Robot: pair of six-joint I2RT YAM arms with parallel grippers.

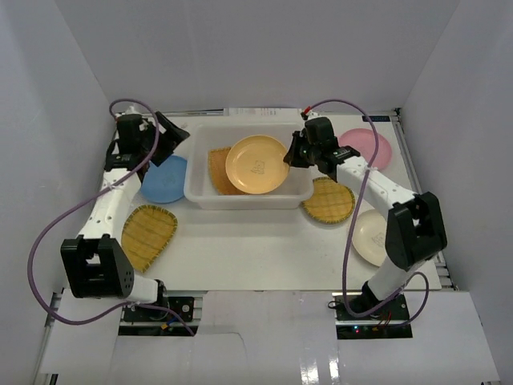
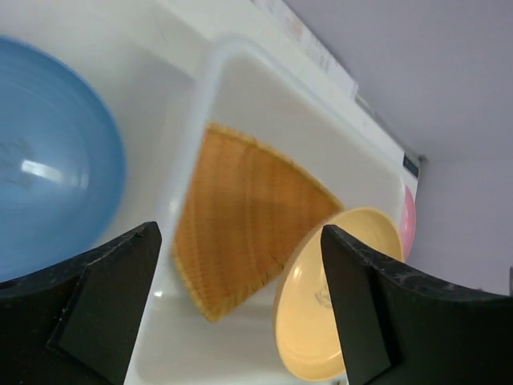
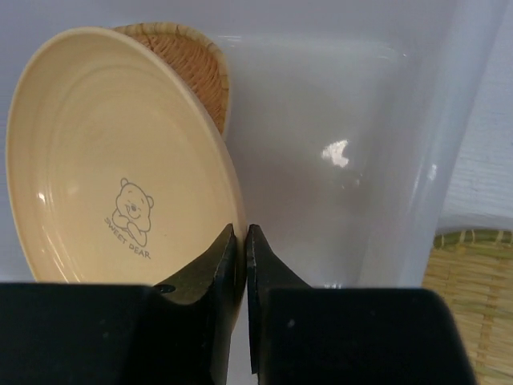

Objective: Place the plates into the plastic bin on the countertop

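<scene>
Gripping the rim of the yellow-orange plate (image 3: 120, 160), the right fingers (image 3: 234, 273) are clamped on it with only the thin edge between them.
- The plate is tilted up on its edge and spreads up and to the left of those fingers in the right wrist view. Its face carries a small bear print with the words "SWEET BEAR".
- The plate sits within the walls of the plastic bin (image 1: 248, 200), about mid-length. Whether its lower edge touches the bin floor cannot be told.
- A triangular woven tray (image 2: 240, 216) lies in the bin beyond the plate, at the end nearer the left fingers (image 1: 170, 132). The plate's rim overlaps it in the top view; contact cannot be told.
- The left fingers are spread wide with nothing between them, above the bin's left end wall.
- The blue plate (image 1: 164, 178) rests on the worktop (image 1: 256, 249) just outside that wall, below and outboard of the left fingers.
- A second woven tray (image 1: 148, 233) lies nearer the left arm's base.
- On the right fingers' outer side, the pink plate (image 1: 370, 146) sits past the bin's right end.
- The round woven tray (image 1: 330, 200) sits just beside the bin's near right corner, and the cream plate (image 1: 370, 237) is close to it.
</scene>
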